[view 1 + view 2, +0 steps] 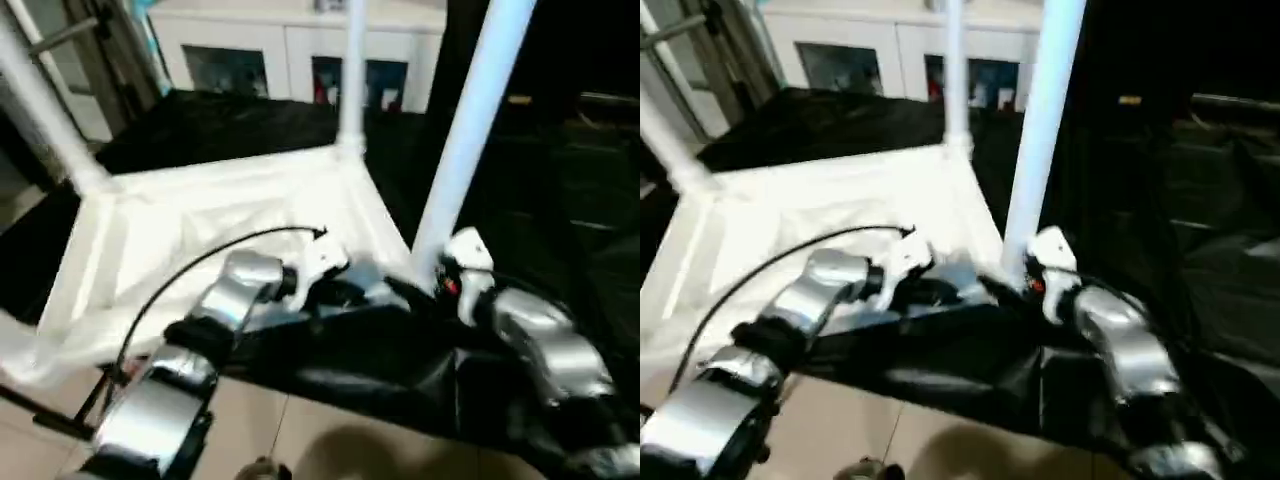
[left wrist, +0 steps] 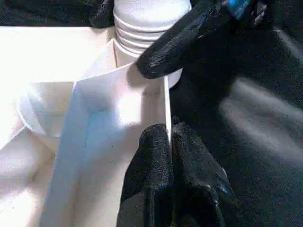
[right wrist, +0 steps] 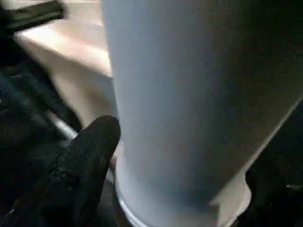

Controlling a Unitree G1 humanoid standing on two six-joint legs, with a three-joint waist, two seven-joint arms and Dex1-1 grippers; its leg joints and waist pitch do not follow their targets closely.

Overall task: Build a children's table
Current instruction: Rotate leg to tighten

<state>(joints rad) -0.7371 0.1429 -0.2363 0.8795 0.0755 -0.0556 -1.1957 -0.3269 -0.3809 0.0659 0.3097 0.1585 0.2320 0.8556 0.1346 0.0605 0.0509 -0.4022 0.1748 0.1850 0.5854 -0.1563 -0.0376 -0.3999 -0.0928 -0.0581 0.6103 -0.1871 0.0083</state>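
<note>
- Left eye view: the children's table (image 1: 230, 215) lies upside down on a black cloth (image 1: 400, 375), its ribbed underside facing up. Legs stand in the corner sockets: one leg (image 1: 468, 130) at 3 o'clock of the top, another (image 1: 350, 75) at 1 to 2 o'clock, a third (image 1: 40, 105) at 10 o'clock. A white cabinet (image 1: 290, 50) stands behind.
- Right eye view: the right gripper (image 1: 1025, 268) sits at the foot of the nearest leg; the left gripper (image 1: 930, 285) rests at the top's near edge, at 4 o'clock of it.
- Left wrist view: the left gripper's fingers (image 2: 158, 165) are pressed together, pinching a thin wall of the top. A ribbed socket (image 2: 147, 28) holds a leg end.
- Right wrist view: the right gripper's fingers (image 3: 87, 158) are spread around the leg's base.
</note>
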